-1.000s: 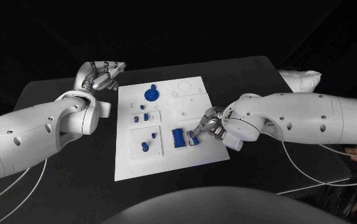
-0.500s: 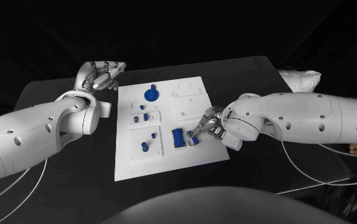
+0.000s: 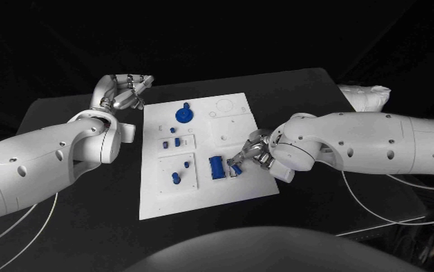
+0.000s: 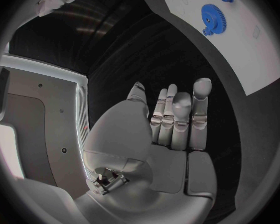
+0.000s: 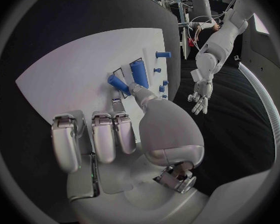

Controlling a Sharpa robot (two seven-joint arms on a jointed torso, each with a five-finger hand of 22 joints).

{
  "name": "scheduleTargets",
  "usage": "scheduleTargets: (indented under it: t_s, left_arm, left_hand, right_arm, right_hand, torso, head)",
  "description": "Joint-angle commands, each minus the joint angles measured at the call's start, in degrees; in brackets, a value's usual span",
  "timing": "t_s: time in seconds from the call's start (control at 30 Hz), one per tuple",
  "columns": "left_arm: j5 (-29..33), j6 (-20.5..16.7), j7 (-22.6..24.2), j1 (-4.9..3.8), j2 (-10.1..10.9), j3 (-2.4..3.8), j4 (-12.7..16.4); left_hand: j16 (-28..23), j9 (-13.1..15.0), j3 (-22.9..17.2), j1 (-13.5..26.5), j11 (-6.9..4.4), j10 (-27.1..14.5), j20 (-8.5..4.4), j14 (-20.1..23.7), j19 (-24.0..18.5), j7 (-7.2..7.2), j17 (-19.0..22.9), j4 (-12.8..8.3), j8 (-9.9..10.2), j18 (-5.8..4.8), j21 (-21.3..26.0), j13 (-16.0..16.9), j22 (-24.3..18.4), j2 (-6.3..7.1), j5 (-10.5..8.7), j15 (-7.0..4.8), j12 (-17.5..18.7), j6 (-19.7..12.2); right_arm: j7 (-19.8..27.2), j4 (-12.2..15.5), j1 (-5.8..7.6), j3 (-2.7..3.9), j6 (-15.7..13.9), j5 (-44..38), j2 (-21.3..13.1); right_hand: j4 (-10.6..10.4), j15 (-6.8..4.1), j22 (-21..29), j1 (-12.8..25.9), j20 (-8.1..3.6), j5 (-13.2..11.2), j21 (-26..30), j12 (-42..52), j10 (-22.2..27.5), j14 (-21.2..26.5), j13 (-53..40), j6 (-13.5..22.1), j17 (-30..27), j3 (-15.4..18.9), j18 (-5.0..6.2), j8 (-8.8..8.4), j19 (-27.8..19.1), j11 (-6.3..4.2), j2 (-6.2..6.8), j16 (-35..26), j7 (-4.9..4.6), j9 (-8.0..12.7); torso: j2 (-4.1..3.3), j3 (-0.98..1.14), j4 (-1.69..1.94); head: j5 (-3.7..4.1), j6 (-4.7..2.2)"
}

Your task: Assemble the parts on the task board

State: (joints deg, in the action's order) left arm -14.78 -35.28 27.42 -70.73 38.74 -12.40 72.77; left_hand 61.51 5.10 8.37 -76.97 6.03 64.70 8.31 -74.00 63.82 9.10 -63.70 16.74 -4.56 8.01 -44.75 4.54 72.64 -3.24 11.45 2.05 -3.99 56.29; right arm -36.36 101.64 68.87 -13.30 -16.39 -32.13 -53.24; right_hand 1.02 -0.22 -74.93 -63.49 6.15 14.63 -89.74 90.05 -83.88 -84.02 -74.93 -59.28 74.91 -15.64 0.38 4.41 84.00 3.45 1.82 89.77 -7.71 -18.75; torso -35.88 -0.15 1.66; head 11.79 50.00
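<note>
Task board [image 3: 204, 190] lies mid-table. R hand [image 3: 249, 156] at its right edge, thumb and a finger pinching small blue part [image 5: 118, 83] beside long blue block [image 3: 217, 166] near board's front. L hand [image 3: 127, 90] off board's far-left corner, fingers bent, side by side, holding nothing. Blue gear [image 3: 184, 115] sits on board's far-left area.

One white task board [image 3: 206, 159], one blue gear [image 3: 184, 115] near its far end, one big blue block [image 3: 217, 167] toward the near side, roughly six small blue pegs, hard to count exactly. Two silver hands.
</note>
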Motion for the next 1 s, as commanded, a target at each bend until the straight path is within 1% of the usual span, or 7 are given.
scheduleTargets:
  t_s: [0.03,0.3,0.5,0.73,1.0]
  left_arm:
    - [-0.3,0.7,0.3,-0.03,-0.1,0.04,0.1]
    - [-0.3,0.7,0.3,-0.03,-0.1,0.04,0.1]
    - [-0.3,0.7,0.3,-0.03,-0.1,0.04,0.1]
    - [-0.3,0.7,0.3,-0.03,-0.1,0.04,0.1]
    - [-0.3,0.7,0.3,-0.03,-0.1,0.04,0.0]
  left_hand:
    - [-0.3,0.1,0.2,-0.2,-0.26,0.1,-0.03,-0.1,0.3,-0.15,0.1,0.0,-0.3,0.17,0.2,0.1,0.1,-0.55,0.36,-0.06,-0.2,-0.2]
    - [-0.3,0.1,0.2,-0.2,-0.26,0.1,-0.03,-0.1,0.3,-0.15,0.1,0.0,-0.3,0.17,0.2,0.1,0.1,-0.55,0.36,-0.06,-0.2,-0.2]
    - [-0.3,0.1,0.2,-0.2,-0.26,0.1,-0.03,-0.1,0.3,-0.15,0.1,0.0,-0.3,0.17,0.2,0.1,0.1,-0.55,0.36,-0.06,-0.2,-0.2]
    - [-0.3,0.1,0.3,-0.3,-0.26,0.0,-0.03,-0.1,0.3,-0.15,0.1,0.0,-0.3,0.19,0.3,0.1,0.1,-0.61,0.37,-0.06,-0.2,-0.2]
    - [-0.3,0.1,0.3,-0.3,-0.26,0.0,-0.03,-0.1,0.3,-0.15,0.1,0.0,-0.3,0.19,0.3,0.1,0.1,-0.61,0.37,-0.06,-0.2,-0.2]
  right_arm:
    - [-0.1,0.1,-0.14,-0.06,0.7,0.2,0.3]
    - [-0.3,0.2,-0.14,-0.06,0.6,0.3,0.3]
    - [-0.5,0.3,-0.14,-0.06,0.3,0.3,0.4]
    - [-0.8,0.2,-0.14,-0.06,0.2,0.2,0.4]
    - [-0.8,0.2,-0.15,-0.06,0.1,0.2,0.4]
  right_hand:
    - [0.0,0.43,-15.1,0.7,0.29,-0.2,-0.3,-0.1,-6.1,-6.0,-15.1,0.2,15.1,0.3,-0.38,-0.29,6.0,0.4,0.06,0.2,-0.2,0.1]
    - [-0.2,0.46,-15.1,0.9,0.32,-0.3,-0.3,-0.1,-6.1,-6.0,-15.1,0.0,15.1,0.5,-0.38,-0.27,6.0,0.39,0.01,0.2,-0.17,0.1]
    - [-0.5,0.27,-15.1,1.0,0.27,-0.2,-0.3,-0.1,-6.1,-6.0,-15.1,-1.4,15.1,0.5,-0.38,0.17,6.0,0.05,-0.52,0.2,0.32,0.1]
    - [-1.2,-0.11,-15.1,1.7,-0.02,-0.5,-0.3,-0.1,-6.1,-6.0,-15.1,-2.8,15.1,1.0,-0.38,0.44,6.0,-0.42,-0.79,0.2,0.85,0.2]
    - [-1.4,-0.23,-15.1,1.9,-0.13,-0.7,-0.3,-0.1,-6.1,-6.0,-15.1,-3.2,15.1,1.1,-0.38,0.48,6.0,-0.56,-0.84,0.2,1.0,0.2]
  torso:
    - [0.0,0.01,-0.02]
    - [-0.03,0.03,-0.04]
    - [0.02,0.04,-0.03]
    - [0.04,0.04,-0.02]
    - [0.01,0.02,-0.03]
  head:
    - [-0.02,0.0]
    - [0.03,0.0]
    - [0.02,0.0]
    - [0.0,0.0]
    - [0.05,0.0]
